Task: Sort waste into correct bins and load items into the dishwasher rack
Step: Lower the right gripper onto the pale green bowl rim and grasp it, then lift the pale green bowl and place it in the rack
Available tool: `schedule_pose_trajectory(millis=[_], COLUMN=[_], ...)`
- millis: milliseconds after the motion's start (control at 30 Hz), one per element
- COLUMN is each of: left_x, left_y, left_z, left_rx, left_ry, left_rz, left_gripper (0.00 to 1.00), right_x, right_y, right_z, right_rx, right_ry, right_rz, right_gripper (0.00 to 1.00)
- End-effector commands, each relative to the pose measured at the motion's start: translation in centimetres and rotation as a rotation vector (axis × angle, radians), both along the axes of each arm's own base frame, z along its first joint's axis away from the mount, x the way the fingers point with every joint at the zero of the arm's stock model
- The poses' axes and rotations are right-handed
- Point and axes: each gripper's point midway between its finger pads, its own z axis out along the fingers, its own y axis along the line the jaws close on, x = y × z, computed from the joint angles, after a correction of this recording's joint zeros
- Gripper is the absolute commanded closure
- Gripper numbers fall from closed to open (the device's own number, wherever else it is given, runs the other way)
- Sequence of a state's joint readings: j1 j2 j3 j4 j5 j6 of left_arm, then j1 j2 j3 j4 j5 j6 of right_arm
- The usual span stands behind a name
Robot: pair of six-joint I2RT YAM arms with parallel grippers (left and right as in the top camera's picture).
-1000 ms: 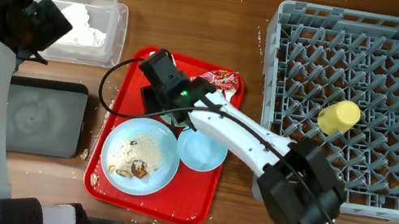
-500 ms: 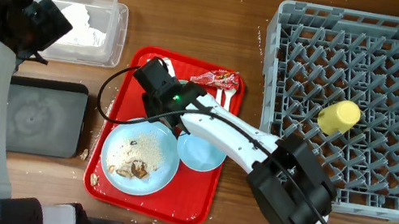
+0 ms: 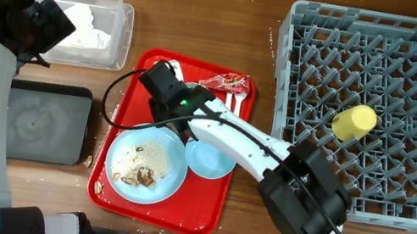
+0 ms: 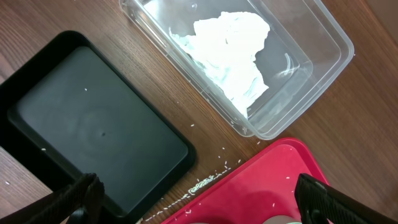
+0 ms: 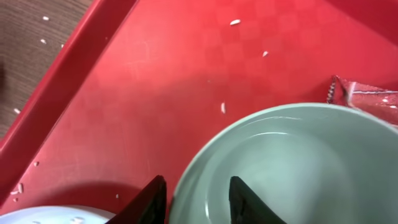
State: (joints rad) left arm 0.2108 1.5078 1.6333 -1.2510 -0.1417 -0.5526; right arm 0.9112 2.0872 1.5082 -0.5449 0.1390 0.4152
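My right gripper (image 5: 198, 199) is low over the red tray with its fingers astride the near rim of the pale green bowl (image 5: 298, 168). One finger (image 5: 152, 199) is outside the rim. The other is inside, with a little gap to the rim showing. The red snack wrapper (image 5: 367, 93) lies just beyond the bowl. In the overhead view the light blue plate (image 3: 147, 162) holds brown food scraps (image 3: 138, 176), with the smaller blue bowl (image 3: 210, 159) beside it. The yellow cup (image 3: 354, 121) lies in the dishwasher rack (image 3: 309, 32). My left gripper (image 4: 199, 205) hangs open above the bins.
The clear tub (image 4: 323, 56) holds crumpled white napkins (image 4: 230, 43); the black tray (image 4: 93, 130) sits next to it. White crumbs dot the wood between the black tray and the red tray (image 3: 209, 212). A white plastic utensil (image 3: 237, 102) lies by the wrapper (image 3: 226, 80).
The right gripper has stayed almost in place at the green bowl's rim, and its fingers have drawn closer together. The left arm has stayed still.
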Motion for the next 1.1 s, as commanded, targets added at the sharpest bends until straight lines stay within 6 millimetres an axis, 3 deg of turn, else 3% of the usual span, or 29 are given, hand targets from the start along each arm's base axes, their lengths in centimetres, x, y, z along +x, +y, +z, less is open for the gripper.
schedule_pose_trajectory(millis=[0,133,267,400,533,667,733,800,933,967,1067], left_x=[-0.1,-0.1,-0.1,-0.1,-0.1,-0.1,-0.1,-0.1,-0.1,-0.1,-0.1], left_y=[0.3,0.3,0.3,0.3,0.3,0.3,0.3,0.3,0.3,0.3,0.3], left_z=[0.1,0.1,0.1,0.1,0.1,0.1,0.1,0.1,0.1,0.1,0.1], left_rx=[0.005,0.005,0.005,0.005,0.005,0.005,0.005,0.005,0.005,0.005,0.005], left_ry=[-0.004,-0.004,-0.004,-0.004,-0.004,-0.004,-0.004,-0.004,-0.004,-0.004,-0.004], left_rz=[0.016,0.016,0.016,0.016,0.016,0.016,0.016,0.016,0.016,0.016,0.016], left_gripper=[0.0,0.0,0.0,0.0,0.0,0.0,0.0,0.0,0.0,0.0,0.0], right_x=[-1.1,-1.7,-1.6,-2.0,-1.9,-0.9,-0.1,1.0,3.0,3.7,4.8], right_y=[0.8,1.2,1.0,0.4,2.1,3.5,3.2,1.8,-4.0,-7.0,-13.1], right_z=[-0.8,-0.9,-1.0,-1.6,0.4,6.2,9.7,14.5,21.9,24.1,27.4], right_rx=[-0.012,0.005,-0.001,-0.023,0.053,0.179,0.232,0.302,0.405,0.44,0.503], right_ry=[0.009,0.028,0.025,0.035,0.051,0.017,-0.01,-0.051,-0.121,-0.135,-0.149], right_rz=[0.005,-0.003,-0.012,-0.016,0.009,0.021,0.012,-0.011,-0.096,-0.139,-0.22], right_gripper=[0.72,0.82,0.84,0.96,0.96,0.96,0.96,0.96,0.96,0.96,0.96])
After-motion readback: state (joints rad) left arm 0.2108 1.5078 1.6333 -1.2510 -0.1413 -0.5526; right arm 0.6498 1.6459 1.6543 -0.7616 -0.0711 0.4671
